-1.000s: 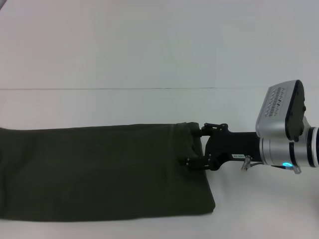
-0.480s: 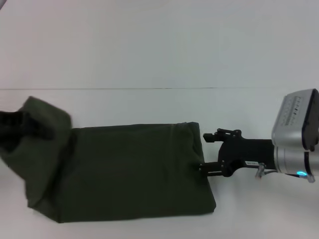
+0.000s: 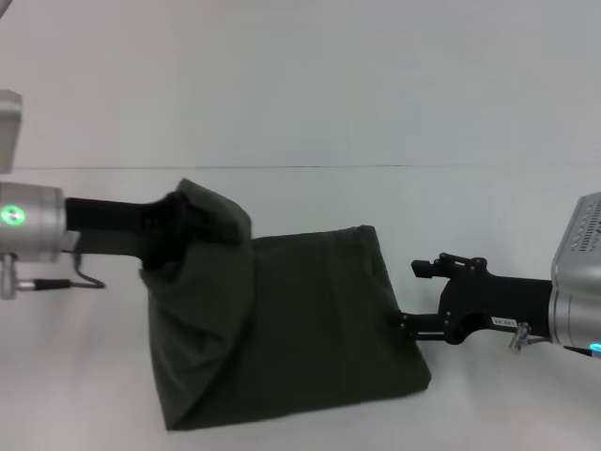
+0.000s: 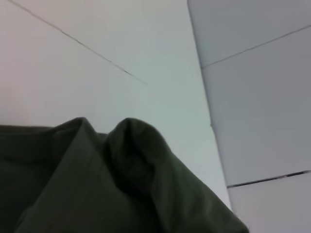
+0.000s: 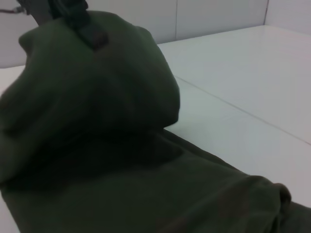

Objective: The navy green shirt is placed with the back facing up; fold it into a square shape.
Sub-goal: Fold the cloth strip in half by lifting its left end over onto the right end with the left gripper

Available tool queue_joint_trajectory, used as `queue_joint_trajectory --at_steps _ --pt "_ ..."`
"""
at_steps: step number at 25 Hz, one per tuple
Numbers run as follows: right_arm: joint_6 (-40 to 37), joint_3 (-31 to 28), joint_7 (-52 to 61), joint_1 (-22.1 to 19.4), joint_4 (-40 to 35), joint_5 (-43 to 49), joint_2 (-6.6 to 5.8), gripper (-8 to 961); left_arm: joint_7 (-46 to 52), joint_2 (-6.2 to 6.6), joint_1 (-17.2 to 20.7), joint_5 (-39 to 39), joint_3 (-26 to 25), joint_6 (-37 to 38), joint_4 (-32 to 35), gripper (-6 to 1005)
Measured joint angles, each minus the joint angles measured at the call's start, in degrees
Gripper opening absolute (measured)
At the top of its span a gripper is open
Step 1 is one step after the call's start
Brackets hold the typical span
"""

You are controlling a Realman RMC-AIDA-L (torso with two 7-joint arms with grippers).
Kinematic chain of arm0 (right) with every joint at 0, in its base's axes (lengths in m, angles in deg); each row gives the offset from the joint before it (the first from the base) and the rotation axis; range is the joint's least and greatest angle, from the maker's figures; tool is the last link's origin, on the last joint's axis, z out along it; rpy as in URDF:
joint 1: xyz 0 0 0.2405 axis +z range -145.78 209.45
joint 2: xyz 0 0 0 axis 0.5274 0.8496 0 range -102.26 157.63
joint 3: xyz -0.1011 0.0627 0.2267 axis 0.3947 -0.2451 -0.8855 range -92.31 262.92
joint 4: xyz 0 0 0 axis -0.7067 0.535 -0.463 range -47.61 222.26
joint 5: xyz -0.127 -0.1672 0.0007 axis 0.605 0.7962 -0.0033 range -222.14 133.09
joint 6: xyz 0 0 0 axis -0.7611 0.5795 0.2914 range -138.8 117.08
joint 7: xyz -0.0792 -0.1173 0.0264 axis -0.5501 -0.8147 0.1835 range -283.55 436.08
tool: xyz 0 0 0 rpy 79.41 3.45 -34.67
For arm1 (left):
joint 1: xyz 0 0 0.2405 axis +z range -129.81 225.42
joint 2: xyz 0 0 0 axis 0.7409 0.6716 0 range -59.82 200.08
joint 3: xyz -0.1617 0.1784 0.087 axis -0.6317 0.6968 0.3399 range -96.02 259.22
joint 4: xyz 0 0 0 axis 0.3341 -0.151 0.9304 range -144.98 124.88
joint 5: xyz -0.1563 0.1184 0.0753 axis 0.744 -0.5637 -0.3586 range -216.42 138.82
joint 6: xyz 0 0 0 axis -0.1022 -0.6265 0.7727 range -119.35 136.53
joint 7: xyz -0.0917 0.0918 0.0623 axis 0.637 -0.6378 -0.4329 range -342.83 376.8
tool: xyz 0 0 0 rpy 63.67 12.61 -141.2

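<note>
- Left claw [image 3: 192, 224]: pinching the raised left end of the navy green shirt [image 3: 310, 319], held above the tabletop [image 3: 300, 113].
- Shirt: a folded band, long axis running left to right; the flat remainder lies to the right of this claw, so the fold likely travels rightward.
- Right claw [image 3: 413, 296]: spread, just off the shirt's right edge, gripping nothing.
</note>
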Motion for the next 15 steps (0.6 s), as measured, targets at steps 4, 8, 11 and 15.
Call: queue_joint_trajectory --at_steps 4,8,11,15 --pt "-0.38 -0.17 -0.02 -0.39 -0.04 -0.14 0.02 909 -0.95 -3.33 0.61 1.25 0.13 -2.42 -0.2 110" --pt "-0.41 -0.45 -0.1 -0.46 -0.06 -0.15 0.03 909 -1.94 -4.97 2.38 5.46 0.01 -4.92 -0.81 110" --pt "-0.43 -0.45 -0.13 -0.41 -0.06 -0.14 0.11 909 -2.43 -5.65 3.81 8.17 0.13 -7.09 -1.0 110" --pt "-0.34 -0.3 -0.18 -0.27 -0.05 -0.12 0.12 909 -3.23 -6.45 4.68 9.76 0.44 -8.78 -1.03 110"
